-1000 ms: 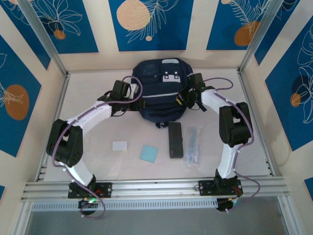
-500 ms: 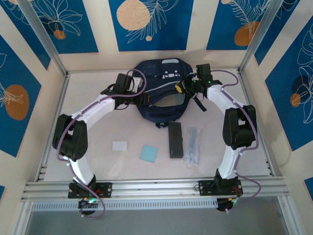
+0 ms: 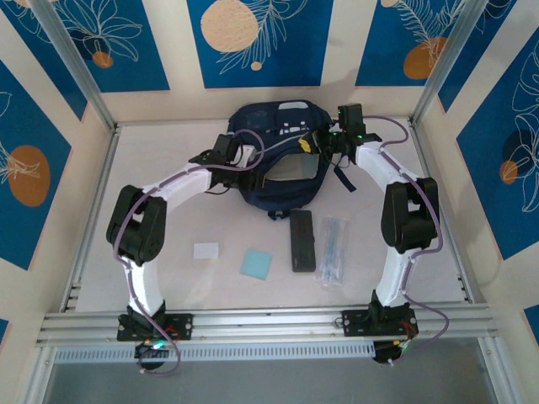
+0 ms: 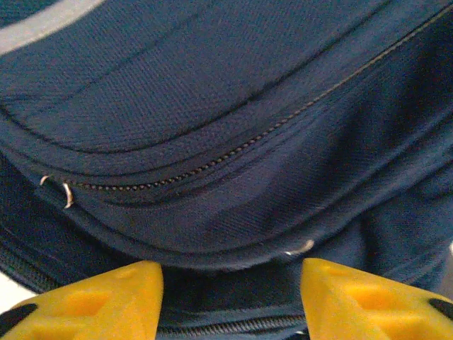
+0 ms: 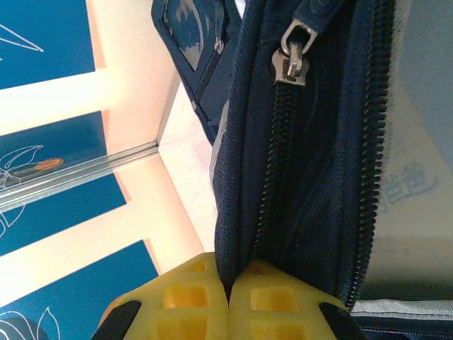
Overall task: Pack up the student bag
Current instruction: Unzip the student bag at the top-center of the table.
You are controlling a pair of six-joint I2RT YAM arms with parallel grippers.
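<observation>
The student bag (image 3: 282, 135), a navy backpack with grey stripes, lies at the back middle of the table. Its front flap is raised, showing a pale lining (image 3: 291, 171). My right gripper (image 3: 317, 145) is at the bag's right side. In the right wrist view the right gripper (image 5: 230, 283) is shut on a navy fabric edge beside a zipper, with a metal zipper pull (image 5: 294, 60) farther along. My left gripper (image 3: 245, 165) is at the bag's left side. In the left wrist view the left gripper (image 4: 230, 297) is open, its yellow fingers (image 4: 92, 301) wide apart against a fold of the student bag (image 4: 226, 142).
In front of the bag lie a black case (image 3: 302, 240), a clear packet of pens (image 3: 333, 250), a light blue square (image 3: 256, 263) and a white card (image 3: 205, 250). Metal frame rails (image 3: 93, 219) border the table on both sides.
My left arm has swung right up to the bag and its jaws have spread. The right gripper has pulled the bag's edge up and back, so the mouth now gapes.
</observation>
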